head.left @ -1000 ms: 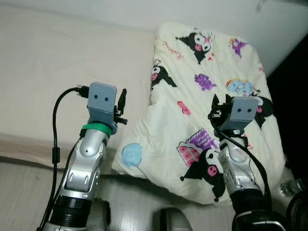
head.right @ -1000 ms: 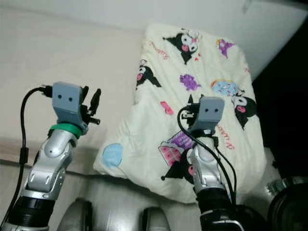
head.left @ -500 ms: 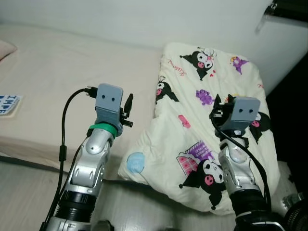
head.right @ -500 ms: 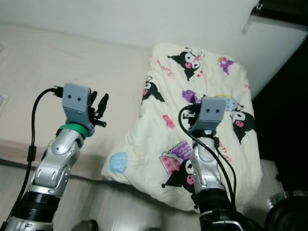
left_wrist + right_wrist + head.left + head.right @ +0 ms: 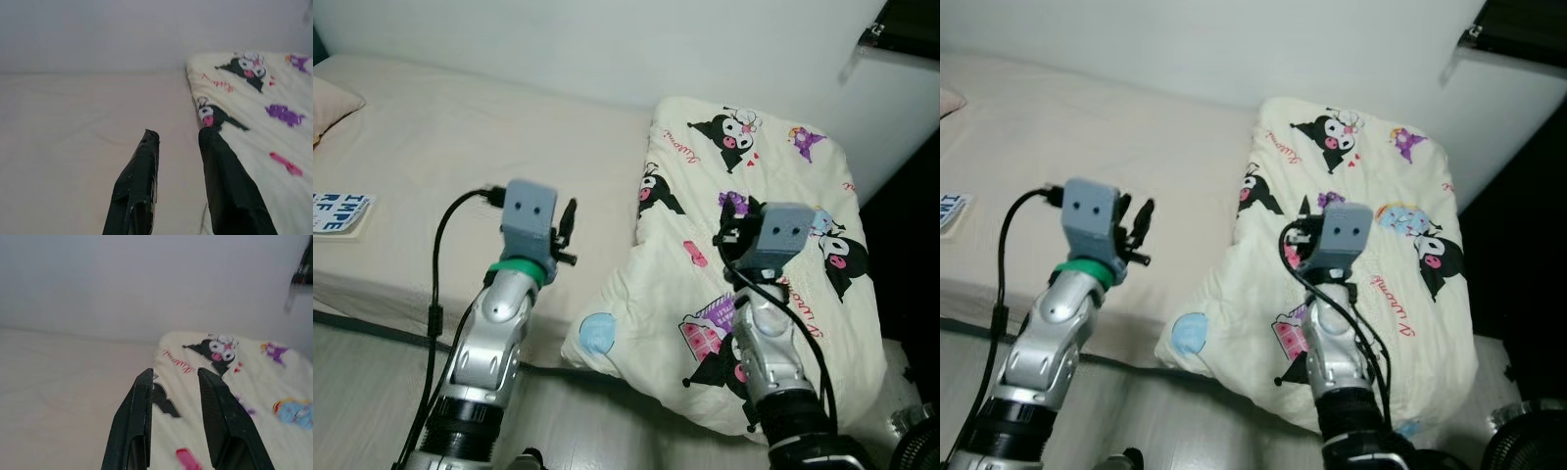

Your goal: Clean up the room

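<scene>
Blanket point(image 5: 773, 186) partly hidden behind right claw point(image 5: 174, 374).

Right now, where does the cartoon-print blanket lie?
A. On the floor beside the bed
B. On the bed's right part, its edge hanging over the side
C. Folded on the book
B: the cartoon-print blanket covers the right part of the bed, its lower edge overhanging.

1 bed point(image 5: 460, 157), 1 cartoon-print quilt point(image 5: 773, 245), 1 book point(image 5: 337, 212), 1 pillow point(image 5: 331, 98).
</scene>
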### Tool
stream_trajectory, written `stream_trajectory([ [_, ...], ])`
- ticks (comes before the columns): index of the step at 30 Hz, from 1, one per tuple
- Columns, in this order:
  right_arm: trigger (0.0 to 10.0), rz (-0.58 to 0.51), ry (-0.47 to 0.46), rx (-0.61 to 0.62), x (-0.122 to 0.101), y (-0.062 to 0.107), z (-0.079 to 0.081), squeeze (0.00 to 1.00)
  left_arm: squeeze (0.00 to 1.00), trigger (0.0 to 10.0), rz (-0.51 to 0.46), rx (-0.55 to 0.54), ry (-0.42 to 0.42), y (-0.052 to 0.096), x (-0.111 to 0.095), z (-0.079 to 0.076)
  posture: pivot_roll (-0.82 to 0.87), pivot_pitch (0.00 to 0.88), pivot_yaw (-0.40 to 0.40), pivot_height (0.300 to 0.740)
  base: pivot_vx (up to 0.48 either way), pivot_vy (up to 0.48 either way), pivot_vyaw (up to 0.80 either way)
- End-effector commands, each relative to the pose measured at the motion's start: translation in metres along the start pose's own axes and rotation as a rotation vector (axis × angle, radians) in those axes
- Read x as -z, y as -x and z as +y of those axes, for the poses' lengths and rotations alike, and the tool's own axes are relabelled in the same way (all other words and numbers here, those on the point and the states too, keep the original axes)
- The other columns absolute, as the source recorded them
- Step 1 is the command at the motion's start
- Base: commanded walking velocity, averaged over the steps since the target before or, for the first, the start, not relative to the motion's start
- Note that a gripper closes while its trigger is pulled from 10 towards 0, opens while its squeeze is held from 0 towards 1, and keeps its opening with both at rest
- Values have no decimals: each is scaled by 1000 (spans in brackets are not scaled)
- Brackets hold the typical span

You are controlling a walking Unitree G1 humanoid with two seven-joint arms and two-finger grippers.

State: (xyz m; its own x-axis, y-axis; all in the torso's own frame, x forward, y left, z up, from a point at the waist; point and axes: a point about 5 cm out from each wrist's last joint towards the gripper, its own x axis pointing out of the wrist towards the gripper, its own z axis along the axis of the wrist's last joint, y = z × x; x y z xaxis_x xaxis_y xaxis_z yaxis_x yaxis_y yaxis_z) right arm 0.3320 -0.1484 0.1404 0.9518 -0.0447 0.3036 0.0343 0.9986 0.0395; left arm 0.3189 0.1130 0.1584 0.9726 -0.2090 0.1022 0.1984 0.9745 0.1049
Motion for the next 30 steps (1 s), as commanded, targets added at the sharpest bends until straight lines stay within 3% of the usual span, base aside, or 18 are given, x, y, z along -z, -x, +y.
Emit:
stream_trajectory([
  [1,10000,3,-5,-6,1,3,2,0,0,10000,10,29,-18,1,5,-6,15,30,22,739,0,0,0],
  [11,10000,2,-18,19,3,8,4,0,0,10000,13,77,-8,-8,2,-13,-19,15,57,739,0,0,0],
  [30,10000,30,-31,1,9,14,13,0,0,10000,41,117,5,-5,9,-19,-27,31,65,739,0,0,0],
])
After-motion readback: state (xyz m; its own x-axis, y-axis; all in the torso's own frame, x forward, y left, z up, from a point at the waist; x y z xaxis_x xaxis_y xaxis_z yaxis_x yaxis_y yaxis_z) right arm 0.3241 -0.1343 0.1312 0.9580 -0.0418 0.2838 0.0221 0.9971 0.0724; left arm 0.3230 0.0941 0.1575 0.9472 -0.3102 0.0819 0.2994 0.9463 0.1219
